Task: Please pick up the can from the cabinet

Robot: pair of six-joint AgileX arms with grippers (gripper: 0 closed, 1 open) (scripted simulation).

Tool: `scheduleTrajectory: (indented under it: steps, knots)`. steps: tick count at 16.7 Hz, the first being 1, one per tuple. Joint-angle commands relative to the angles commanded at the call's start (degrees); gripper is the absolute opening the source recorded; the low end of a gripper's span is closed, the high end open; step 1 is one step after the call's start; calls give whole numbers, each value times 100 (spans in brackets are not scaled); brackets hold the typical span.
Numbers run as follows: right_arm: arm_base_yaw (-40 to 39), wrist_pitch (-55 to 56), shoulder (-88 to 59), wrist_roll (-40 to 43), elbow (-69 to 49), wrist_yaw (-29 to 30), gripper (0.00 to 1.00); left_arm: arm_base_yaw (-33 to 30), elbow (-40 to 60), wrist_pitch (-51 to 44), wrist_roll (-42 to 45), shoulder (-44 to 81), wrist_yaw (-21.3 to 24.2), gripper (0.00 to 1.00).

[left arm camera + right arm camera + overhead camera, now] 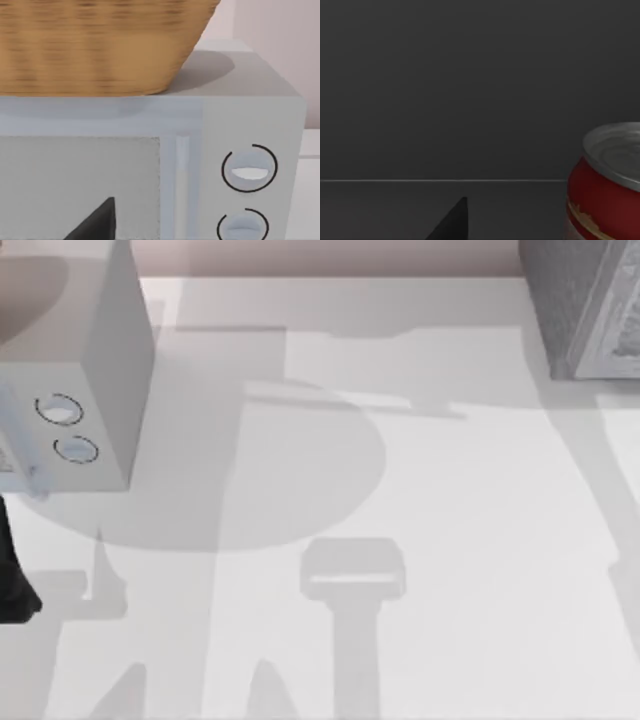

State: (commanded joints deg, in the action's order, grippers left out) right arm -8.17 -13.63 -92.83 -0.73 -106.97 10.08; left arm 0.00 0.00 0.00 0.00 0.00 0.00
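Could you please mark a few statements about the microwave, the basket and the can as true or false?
1. A wicker basket sits on top of the microwave. True.
2. The microwave has three dials. False: two dials show, one above the other.
3. The can is blue with a gold lid. False: it is red with a silver lid.
4. The can stands upright in a dark interior. True.
5. In the top view the microwave is at the table's right. False: it is at the left.
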Motion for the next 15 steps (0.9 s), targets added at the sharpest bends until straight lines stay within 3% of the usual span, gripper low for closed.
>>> scheduleTrajectory:
  steps: [8, 15]
  knots:
    - [0, 0, 0, 0, 0, 0, 2, 0, 0, 0, 0, 0, 0, 100]
    - [0, 0, 0, 0, 0, 0, 0, 0, 0, 0, 0, 0, 0, 100]
